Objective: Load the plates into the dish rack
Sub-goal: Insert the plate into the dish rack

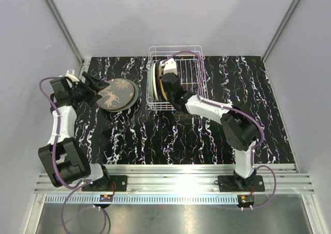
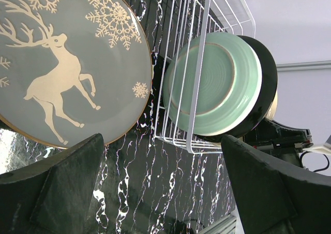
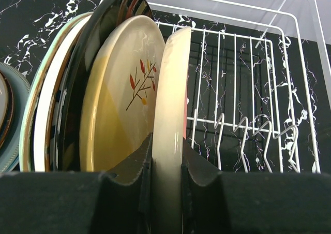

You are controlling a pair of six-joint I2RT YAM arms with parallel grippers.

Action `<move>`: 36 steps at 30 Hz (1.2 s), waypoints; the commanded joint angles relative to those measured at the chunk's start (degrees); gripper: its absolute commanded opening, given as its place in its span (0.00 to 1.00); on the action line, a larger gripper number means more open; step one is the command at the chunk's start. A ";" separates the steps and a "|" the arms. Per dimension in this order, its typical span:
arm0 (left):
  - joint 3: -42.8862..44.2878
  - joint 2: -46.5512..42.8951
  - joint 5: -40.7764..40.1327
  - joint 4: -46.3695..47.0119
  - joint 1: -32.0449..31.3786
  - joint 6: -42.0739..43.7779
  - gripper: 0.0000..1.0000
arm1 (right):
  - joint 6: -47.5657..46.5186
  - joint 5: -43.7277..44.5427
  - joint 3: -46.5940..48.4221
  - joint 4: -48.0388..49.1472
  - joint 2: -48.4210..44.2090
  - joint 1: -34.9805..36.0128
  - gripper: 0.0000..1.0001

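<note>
The white wire dish rack (image 1: 189, 76) stands at the back centre. Several plates stand on edge at its left end: a pale green one (image 2: 217, 81), a dark one (image 3: 98, 37) and a cream one with a leaf motif (image 3: 119, 99). My right gripper (image 3: 166, 146) is shut on the rim of a cream plate (image 3: 175, 89), held upright inside the rack beside the leaf plate. On the table left of the rack lies a grey reindeer plate (image 1: 116, 93) on top of another plate. My left gripper (image 1: 101, 90) hovers open at that stack's left edge, nothing between its fingers (image 2: 62, 187).
Divider prongs (image 3: 258, 135) stand free in the rack's right half. Grey walls close in the table on the left, back and right. An aluminium rail (image 1: 170, 179) with both arm bases runs along the near edge.
</note>
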 commanded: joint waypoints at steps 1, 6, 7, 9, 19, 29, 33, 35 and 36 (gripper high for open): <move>0.93 -0.75 1.00 1.19 -0.01 -0.06 0.99 | 1.52 1.45 5.40 5.20 -1.27 -0.39 0.18; 0.93 -0.57 1.09 1.19 -0.18 -0.15 0.99 | 2.22 0.66 5.67 4.41 -1.27 -0.48 0.26; 0.93 -0.57 1.18 1.19 -0.18 -0.15 0.99 | 2.31 0.57 5.67 4.41 -1.27 -0.48 0.26; 0.93 -0.57 1.09 1.10 -0.18 -0.15 0.99 | 2.57 0.22 5.67 4.15 -1.53 -0.48 0.28; 0.93 -0.31 1.09 1.10 -0.18 -0.15 0.99 | 3.80 -0.92 5.23 2.74 -3.72 -0.48 0.34; 2.60 -0.04 -3.65 -3.29 -0.09 2.84 0.99 | 5.30 -1.27 -0.39 3.88 -11.19 -0.48 0.37; 3.12 0.40 -5.59 -5.22 0.08 3.89 0.99 | 5.38 -2.15 -2.06 4.23 -13.92 -0.48 0.38; 3.30 0.57 -6.64 -5.49 0.35 4.33 0.99 | 5.04 -2.33 -2.85 4.49 -15.15 -0.48 0.38; 3.21 0.75 -7.08 -5.75 0.61 4.42 0.99 | 4.95 -2.24 -3.12 4.58 -15.59 -0.48 0.38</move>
